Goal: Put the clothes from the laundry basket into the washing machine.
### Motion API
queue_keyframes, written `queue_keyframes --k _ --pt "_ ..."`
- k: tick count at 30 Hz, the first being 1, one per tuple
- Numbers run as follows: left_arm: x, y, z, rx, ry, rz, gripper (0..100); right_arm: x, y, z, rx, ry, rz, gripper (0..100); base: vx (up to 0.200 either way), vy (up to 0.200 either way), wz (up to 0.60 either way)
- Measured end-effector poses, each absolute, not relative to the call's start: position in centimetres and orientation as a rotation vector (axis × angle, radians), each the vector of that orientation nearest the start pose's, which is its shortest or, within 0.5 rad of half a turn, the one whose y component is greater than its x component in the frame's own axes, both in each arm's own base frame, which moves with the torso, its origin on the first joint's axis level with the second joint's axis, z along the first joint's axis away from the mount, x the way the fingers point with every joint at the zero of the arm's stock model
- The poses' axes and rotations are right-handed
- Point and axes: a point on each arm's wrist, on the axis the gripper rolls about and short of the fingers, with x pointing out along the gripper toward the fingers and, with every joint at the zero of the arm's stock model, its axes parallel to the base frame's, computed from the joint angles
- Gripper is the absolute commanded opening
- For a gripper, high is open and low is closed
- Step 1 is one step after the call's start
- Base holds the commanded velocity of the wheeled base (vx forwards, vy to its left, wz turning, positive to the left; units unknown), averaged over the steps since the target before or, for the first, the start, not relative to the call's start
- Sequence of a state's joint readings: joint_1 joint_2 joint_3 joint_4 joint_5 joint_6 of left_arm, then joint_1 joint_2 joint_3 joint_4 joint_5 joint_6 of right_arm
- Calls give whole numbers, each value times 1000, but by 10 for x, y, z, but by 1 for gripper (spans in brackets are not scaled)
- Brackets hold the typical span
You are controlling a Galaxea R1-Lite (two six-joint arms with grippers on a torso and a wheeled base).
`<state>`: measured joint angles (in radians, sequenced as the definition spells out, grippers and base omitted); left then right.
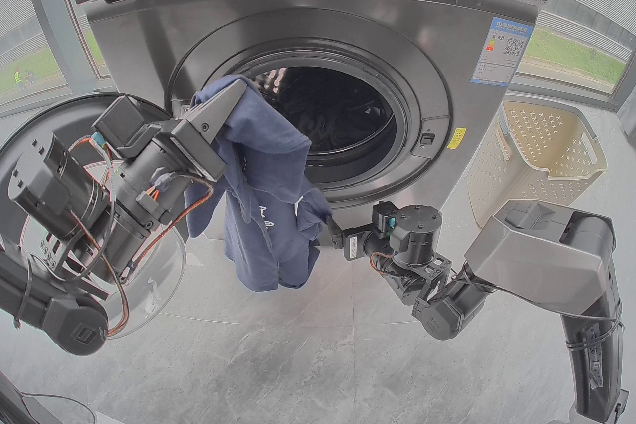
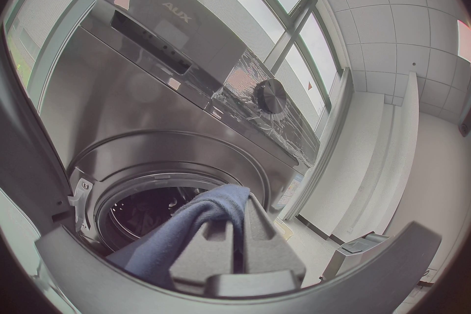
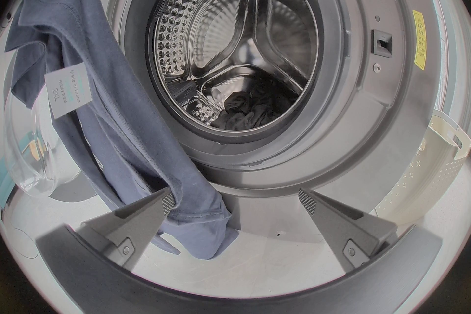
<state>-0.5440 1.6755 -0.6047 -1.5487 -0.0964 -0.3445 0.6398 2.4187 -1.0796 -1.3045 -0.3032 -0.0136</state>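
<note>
The washing machine [image 1: 152, 41] takes up the upper centre of the head view. Its round door [image 1: 66, 107] is swung open at the left edge, and the drum [image 3: 235, 35] is open to view.

The laundry basket [image 1: 550, 140] stands on the floor at the right of the frame, just beside the machine. The part of its inside that can be seen holds no clothes (the bottom is hidden behind the right arm, so I cannot tell whether anything is left there).

A blue garment [image 1: 271, 193] hangs in the middle of the frame, in front of the left part of the drum mouth and still outside it. Its lower folds dangle above the floor. A smaller dark garment [image 3: 250, 109] already lies in a heap at the bottom of the drum, so at least one piece seems to be in.

The left gripper [image 1: 235, 93], left of centre, is clamped tight on the blue garment's upper edge and carries its weight. The right gripper [image 3: 236, 197], just right of centre below the drum mouth, is spread wide and grips nothing. One finger touches the garment's lower hem.

By my reading the task is well along. The blue garment still has to go through the opening and be let go, and then the basket should be checked.
</note>
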Motion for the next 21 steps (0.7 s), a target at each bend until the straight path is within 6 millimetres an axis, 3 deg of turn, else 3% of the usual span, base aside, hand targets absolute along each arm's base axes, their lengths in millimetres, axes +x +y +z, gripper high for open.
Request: queue_keyframes --k 10,21 --pt "216 -149 227 -440 -345 -750 0 351 259 45 -35 36 324 100 0 0 0" --pt "216 -146 221 -426 -319 -739 0 375 215 70 -50 -8 206 100 0 0 0"
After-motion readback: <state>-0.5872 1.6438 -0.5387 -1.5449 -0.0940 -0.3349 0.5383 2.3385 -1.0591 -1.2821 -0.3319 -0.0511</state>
